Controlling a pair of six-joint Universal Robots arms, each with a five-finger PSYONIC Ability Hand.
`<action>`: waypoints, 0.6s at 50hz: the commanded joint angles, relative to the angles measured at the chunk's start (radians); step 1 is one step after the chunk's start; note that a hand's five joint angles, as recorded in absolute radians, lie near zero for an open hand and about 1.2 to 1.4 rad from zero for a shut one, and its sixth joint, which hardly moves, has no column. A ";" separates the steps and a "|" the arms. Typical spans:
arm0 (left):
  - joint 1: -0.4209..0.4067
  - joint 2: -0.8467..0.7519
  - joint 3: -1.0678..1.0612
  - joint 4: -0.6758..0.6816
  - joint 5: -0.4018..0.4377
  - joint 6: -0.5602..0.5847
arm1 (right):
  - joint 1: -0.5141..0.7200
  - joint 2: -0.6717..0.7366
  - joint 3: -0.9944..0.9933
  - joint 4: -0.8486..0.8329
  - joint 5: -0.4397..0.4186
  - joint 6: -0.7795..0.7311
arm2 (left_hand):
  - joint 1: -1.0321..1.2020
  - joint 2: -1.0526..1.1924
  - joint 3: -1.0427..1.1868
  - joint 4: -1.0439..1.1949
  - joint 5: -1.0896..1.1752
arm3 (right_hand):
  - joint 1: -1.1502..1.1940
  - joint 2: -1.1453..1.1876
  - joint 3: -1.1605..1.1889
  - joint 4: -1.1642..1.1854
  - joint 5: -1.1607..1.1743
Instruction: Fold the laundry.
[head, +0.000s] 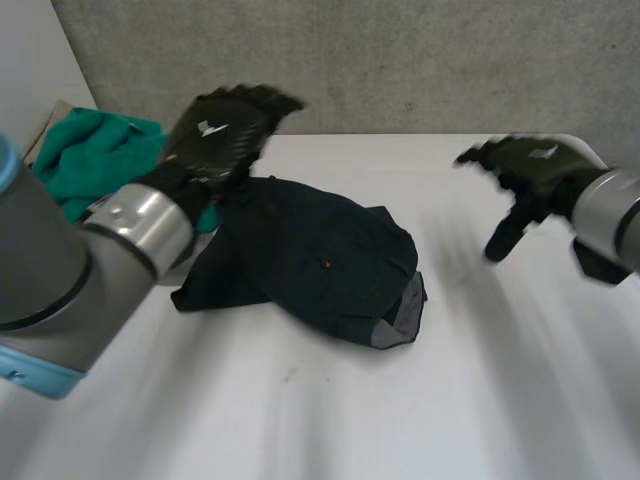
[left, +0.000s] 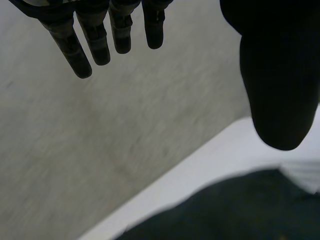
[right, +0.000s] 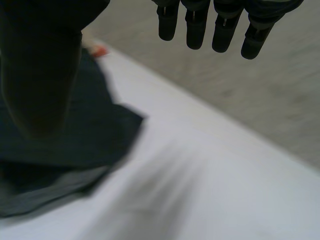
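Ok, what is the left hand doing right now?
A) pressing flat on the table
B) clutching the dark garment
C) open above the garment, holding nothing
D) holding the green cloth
C: the left hand is raised over the far edge of the dark navy garment, and its wrist view shows straight fingers with nothing between them and the thumb.

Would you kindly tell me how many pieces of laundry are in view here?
2. A dark navy garment lies crumpled in the middle; a green garment sits bunched at the far left, partly behind the left arm, so more could be hidden there.
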 joint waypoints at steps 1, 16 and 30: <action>0.141 -0.102 -0.134 0.037 0.001 0.085 | 0.185 0.135 0.020 0.026 -0.013 0.142 | 0.003 -0.002 -0.010 0.002 -0.018 | -0.045 -0.031 -0.029 -0.027 -0.048; 0.187 -0.536 0.143 0.038 0.129 0.355 | 0.459 0.266 0.206 -0.481 0.248 0.150 | 0.014 0.010 0.002 0.014 -0.007 | -0.045 -0.031 -0.029 -0.027 -0.048; 0.113 -0.440 0.136 0.011 0.103 0.340 | 0.450 0.311 0.165 -0.493 0.314 -0.004 | 1.194 1.189 1.182 1.194 1.173 | 1.177 1.191 1.193 1.194 1.174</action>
